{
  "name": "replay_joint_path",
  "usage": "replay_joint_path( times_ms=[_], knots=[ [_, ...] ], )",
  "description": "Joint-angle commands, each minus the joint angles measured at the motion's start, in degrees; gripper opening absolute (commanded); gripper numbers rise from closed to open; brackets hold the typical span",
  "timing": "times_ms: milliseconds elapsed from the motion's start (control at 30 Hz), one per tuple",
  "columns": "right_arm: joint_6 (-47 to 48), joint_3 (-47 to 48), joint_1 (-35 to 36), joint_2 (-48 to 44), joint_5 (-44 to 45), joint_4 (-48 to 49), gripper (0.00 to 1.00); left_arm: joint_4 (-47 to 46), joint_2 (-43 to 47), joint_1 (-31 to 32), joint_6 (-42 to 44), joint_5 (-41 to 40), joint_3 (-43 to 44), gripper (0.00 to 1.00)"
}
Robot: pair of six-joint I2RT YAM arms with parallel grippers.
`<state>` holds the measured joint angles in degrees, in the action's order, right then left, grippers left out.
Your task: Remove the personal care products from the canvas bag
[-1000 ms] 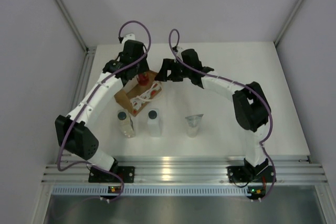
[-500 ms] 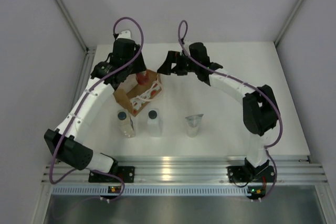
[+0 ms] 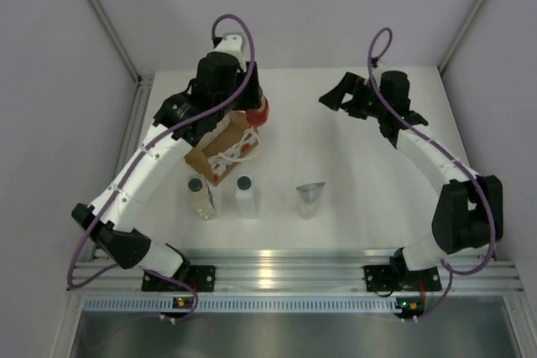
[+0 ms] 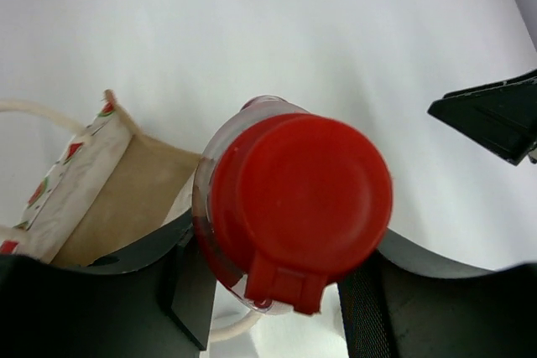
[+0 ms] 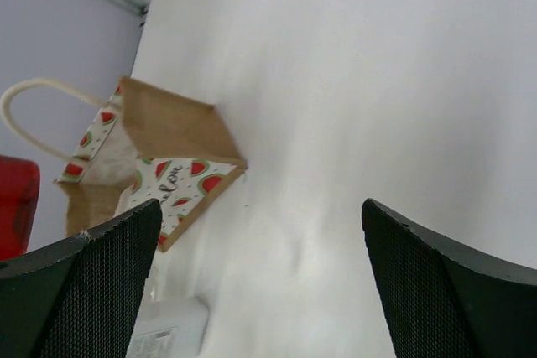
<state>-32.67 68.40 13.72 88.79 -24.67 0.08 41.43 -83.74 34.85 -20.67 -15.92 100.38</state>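
My left gripper (image 3: 248, 111) is shut on the red bottle (image 3: 260, 110), which hangs just right of the canvas bag (image 3: 216, 150). In the left wrist view the bottle's red cap (image 4: 298, 203) fills the space between the jaws of the left gripper (image 4: 273, 295), above the bag's tan wall (image 4: 117, 199). On the table in front of the bag stand a clear bottle with a dark cap (image 3: 200, 197), a white bottle (image 3: 246, 196) and a silvery pouch (image 3: 310, 199). My right gripper (image 3: 336, 98) stands open and empty at the back right, apart from the bag (image 5: 168, 136).
White rope handles (image 3: 235, 147) lie across the bag's open top. Grey walls close in the white table (image 3: 377, 182) on the left, back and right. The right gripper (image 5: 268, 291) looks across bare table towards the bag and the white bottle (image 5: 172, 329).
My left gripper has come up out of the bag with the red bottle and shifted right. My right gripper has opened and swung away from the bag to the back right.
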Motion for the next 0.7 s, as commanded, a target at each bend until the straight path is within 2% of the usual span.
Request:
replay_joint_path(
  times_ms=[0,133,333,667],
  knots=[
    [3.12,-4.92,-5.09,-9.06,2.34,0.02,1.00,-7.94,-3.17,3.64,1.77,-2.01,6.14,0.00],
    [6.38,-9.24,-7.82,-17.14,5.32,-6.48,1.00,-8.29,-8.18,7.77,1.68,-2.62,8.16,0.00],
    [6.74,-15.92,-9.41,-25.23,5.59,-7.28,0.99,-14.16,-13.90,9.09,0.54,-0.61,4.84,0.00],
    [5.86,-22.87,-9.85,-34.30,6.12,-7.46,0.99,-33.86,-15.39,9.45,-3.58,0.10,-15.11,0.00]
  ],
)
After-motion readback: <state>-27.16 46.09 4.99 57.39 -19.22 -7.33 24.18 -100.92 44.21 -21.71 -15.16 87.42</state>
